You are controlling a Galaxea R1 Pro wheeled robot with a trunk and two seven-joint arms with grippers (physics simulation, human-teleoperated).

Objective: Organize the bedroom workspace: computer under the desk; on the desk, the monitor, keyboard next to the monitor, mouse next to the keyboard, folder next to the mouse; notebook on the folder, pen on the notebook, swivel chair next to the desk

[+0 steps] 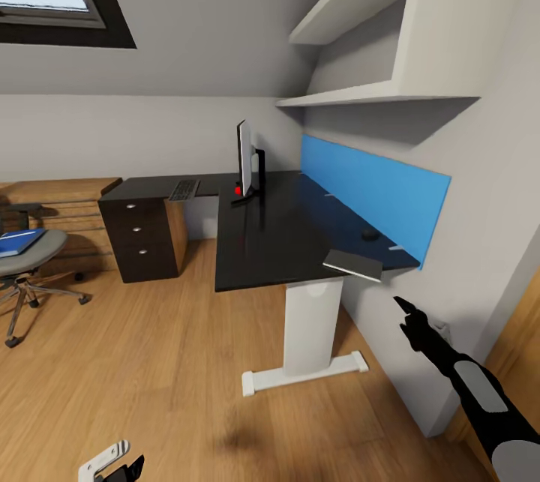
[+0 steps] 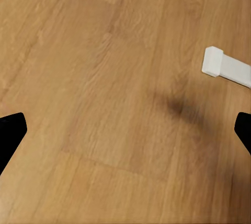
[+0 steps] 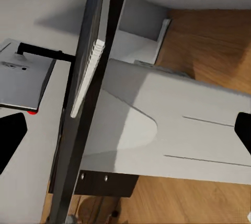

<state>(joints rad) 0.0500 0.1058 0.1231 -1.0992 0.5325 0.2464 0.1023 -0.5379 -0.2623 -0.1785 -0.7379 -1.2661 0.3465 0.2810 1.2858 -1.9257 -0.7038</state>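
Observation:
The black-topped desk point(image 1: 262, 242) carries the thin black monitor point(image 1: 245, 158), the keyboard point(image 1: 184, 190) on its left wing, the tiny mouse point(image 1: 369, 235) and the grey notebook point(image 1: 353, 264) at the near right corner. The blue folder point(image 1: 19, 241) lies on the seat of the swivel chair point(image 1: 34, 261) at far left. My right gripper point(image 1: 405, 311) hangs open below the notebook corner, beside the wall; in its wrist view the open right gripper point(image 3: 125, 135) faces the desk edge point(image 3: 97, 51). Low over the floor, my left gripper point(image 2: 125, 135) is open and empty. Computer and pen are out of view.
A dark three-drawer unit point(image 1: 142, 238) stands under the desk's left wing, and a white desk leg point(image 1: 307, 332) with a floor foot point(image 2: 225, 67) is near me. A blue wall panel point(image 1: 375, 190) and white shelves point(image 1: 375, 96) line the right wall. A low wooden cabinet point(image 1: 52, 197) is behind the chair.

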